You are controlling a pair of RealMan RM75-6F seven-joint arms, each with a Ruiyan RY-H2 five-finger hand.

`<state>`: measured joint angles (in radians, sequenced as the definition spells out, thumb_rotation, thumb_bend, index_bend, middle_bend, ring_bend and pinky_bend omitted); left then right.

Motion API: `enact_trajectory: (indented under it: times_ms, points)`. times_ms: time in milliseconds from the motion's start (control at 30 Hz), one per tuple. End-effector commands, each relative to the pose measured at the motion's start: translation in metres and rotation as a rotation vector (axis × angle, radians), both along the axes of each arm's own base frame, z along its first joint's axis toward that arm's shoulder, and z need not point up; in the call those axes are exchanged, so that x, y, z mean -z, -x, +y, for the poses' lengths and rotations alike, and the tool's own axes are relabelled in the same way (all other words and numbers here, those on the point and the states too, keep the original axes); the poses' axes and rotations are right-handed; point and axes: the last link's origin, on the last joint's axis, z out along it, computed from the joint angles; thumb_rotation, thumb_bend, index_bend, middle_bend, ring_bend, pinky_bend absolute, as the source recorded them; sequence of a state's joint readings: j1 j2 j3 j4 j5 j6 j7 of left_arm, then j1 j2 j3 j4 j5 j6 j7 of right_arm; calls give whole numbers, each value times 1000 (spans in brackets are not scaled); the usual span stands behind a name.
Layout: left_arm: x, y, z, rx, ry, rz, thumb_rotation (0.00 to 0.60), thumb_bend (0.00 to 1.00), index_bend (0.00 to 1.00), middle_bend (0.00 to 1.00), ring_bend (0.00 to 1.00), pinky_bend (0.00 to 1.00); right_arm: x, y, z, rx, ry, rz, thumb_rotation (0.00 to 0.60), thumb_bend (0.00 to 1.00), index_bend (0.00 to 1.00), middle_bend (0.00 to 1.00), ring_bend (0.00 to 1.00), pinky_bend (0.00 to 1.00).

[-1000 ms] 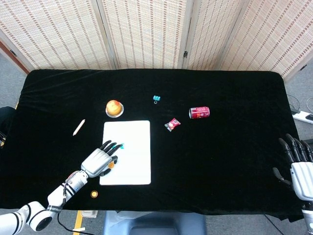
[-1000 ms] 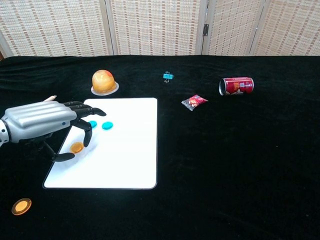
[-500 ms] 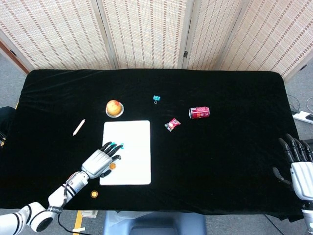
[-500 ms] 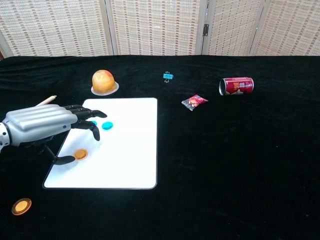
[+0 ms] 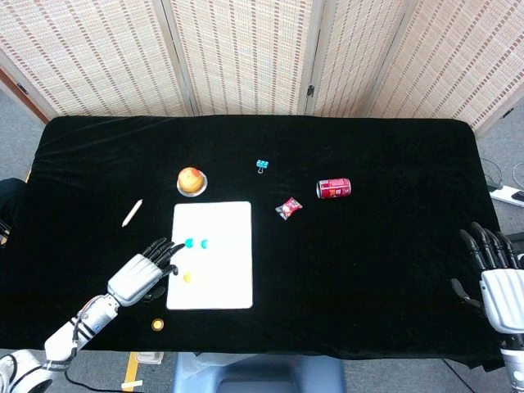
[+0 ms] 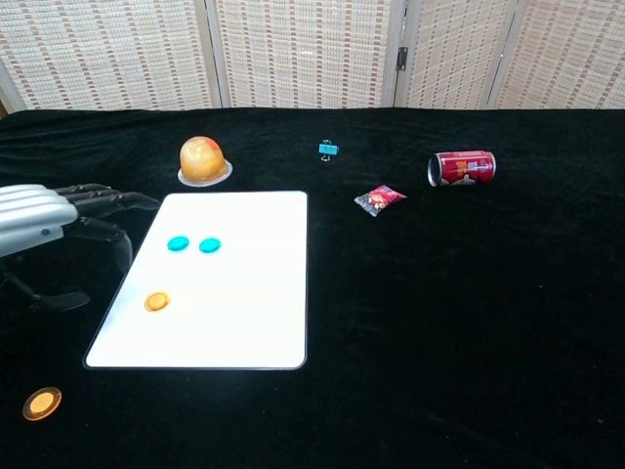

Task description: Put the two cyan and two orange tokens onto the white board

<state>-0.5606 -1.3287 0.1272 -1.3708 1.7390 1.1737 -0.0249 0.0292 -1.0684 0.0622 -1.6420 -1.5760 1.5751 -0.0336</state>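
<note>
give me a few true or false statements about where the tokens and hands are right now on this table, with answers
1. Both round cyan tokens lie on the flat white board. True.
2. Both round orange tokens lie on the white board. False: one orange token is on it, the other orange token lies on the black cloth near the table's front edge.
3. The left robot hand holds an orange token. False: it holds nothing, fingers apart, beside the board's left edge.
4. The red drink can lies on its side. True.
5. The right robot hand rests on the board. False: it is at the table's far right edge.
</note>
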Motion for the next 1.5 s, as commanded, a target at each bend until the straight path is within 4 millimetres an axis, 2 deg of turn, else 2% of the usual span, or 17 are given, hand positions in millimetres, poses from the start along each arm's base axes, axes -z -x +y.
enact_trajectory:
  times_ms: [33, 233, 433, 833, 1500]
  points:
    - [-12, 18, -19, 5, 16, 20, 600, 401, 417, 27, 0, 0, 1, -1, 1, -2, -3, 0, 600, 357, 0, 32, 34, 40]
    - [-10, 28, -44, 38, 60, 41, 600, 400, 418, 29, 0, 0, 2, -3, 1, -12, -8, 3, 600, 358, 0, 32, 34, 40]
    - [-2, 31, -61, 55, 88, 30, 600, 399, 418, 30, 0, 0, 2, -4, 3, -14, -8, 2, 600, 358, 0, 32, 35, 40]
    - [10, 34, -73, 58, 98, 55, 600, 398, 419, 30, 0, 0, 1, -3, 6, -13, -7, 1, 600, 358, 0, 32, 33, 40]
    - [22, 40, -75, 19, 110, 64, 600, 399, 435, 32, 0, 0, 2, -2, 5, -12, -10, 2, 600, 358, 0, 32, 33, 40]
